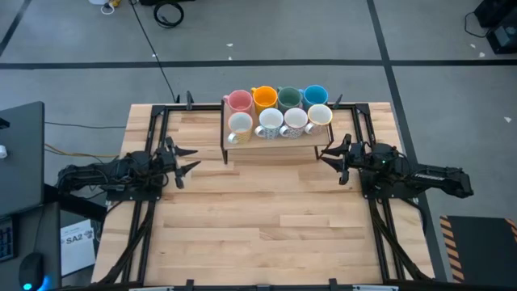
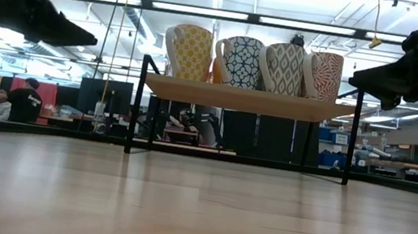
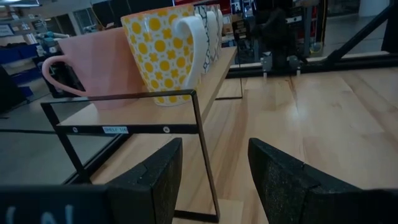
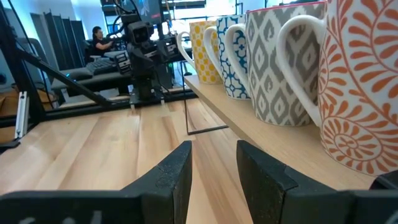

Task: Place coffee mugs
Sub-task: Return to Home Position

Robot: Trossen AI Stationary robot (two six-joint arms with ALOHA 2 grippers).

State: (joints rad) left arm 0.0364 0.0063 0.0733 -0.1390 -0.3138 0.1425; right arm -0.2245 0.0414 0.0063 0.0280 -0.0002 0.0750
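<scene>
All eight mugs (image 1: 279,111) stand on the shelf (image 1: 275,140), far middle of the table. The left gripper (image 1: 192,159) and right gripper (image 1: 325,155) flank it, fingers apart, empty. Each should retreat outward, clear of the frame.

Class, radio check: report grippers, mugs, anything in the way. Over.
Left gripper open, empty, left of shelf. Right gripper open, empty, right of it. All eight mugs on shelf. Nothing blocking.
</scene>
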